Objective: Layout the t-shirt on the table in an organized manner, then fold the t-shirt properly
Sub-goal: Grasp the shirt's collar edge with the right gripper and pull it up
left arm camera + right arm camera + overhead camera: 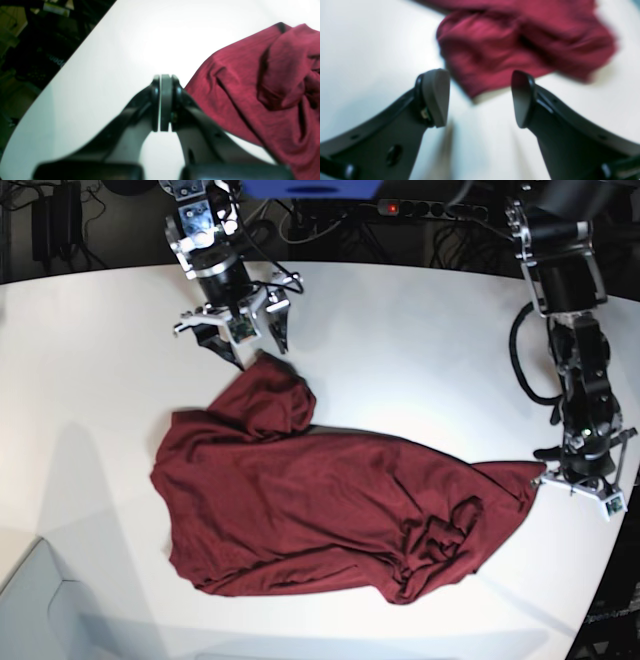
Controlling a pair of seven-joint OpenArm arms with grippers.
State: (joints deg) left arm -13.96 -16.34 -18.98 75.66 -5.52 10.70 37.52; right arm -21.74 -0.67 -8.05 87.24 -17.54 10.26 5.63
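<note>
Base view shows the dark maroon-red jersey t-shirt (320,510) lying crumpled mid-table on the glossy white table (420,350), the left gripper (548,478) closed beside its edge, apparently holding nothing, while the right gripper (236,338) gapes wide above a bunched corner, presumably to spread it.

The shirt (320,505) lies crumpled mid-counter (420,350), with 1 pincer (243,340) at its far-left corner and another (545,477) at its right edge.

Crumpled dark maroon-red jersey t-shirt (320,505) on a glossy white curved-edged table (400,340).

It lies spread but wrinkled across the table's middle, one bunched part reaching toward 11 o'clock, another toward 3 o'clock, with a knot of folds near 5 o'clock.
</note>
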